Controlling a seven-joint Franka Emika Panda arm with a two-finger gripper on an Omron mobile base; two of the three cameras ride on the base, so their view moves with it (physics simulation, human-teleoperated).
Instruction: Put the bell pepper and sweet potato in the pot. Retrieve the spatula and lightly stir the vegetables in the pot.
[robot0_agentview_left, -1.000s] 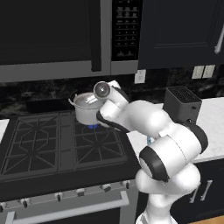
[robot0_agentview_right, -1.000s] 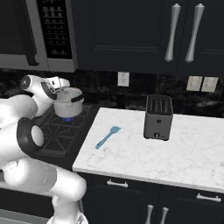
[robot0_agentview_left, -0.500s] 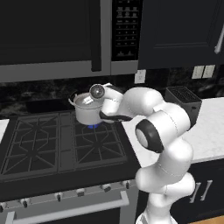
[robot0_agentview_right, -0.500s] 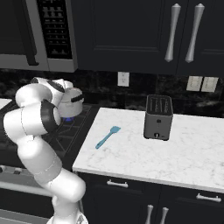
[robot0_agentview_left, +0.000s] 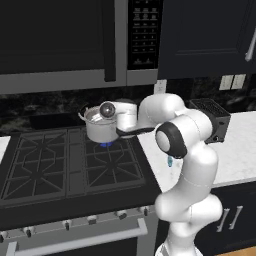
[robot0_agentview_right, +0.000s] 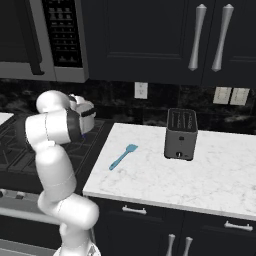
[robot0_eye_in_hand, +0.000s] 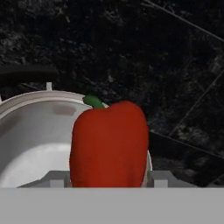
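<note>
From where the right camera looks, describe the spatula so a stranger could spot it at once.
Find the white marble counter right of the black stove. The spatula lies flat near the counter's left end, apart from the black toaster further right. It is the slim teal utensil, the one colourful thing on the pale stone.

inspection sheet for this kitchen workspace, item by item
surface: white marble counter beside a black gas stove
job's things: steel pot on the rear burner; red bell pepper in the gripper at the pot's rim; teal spatula flat on the counter; sweet potato nothing seen
clutter: black toaster on the counter
grippers: gripper shut on the bell pepper
cables: nothing seen
surroundings: microwave above the stove, dark cabinets, wall outlets
</note>
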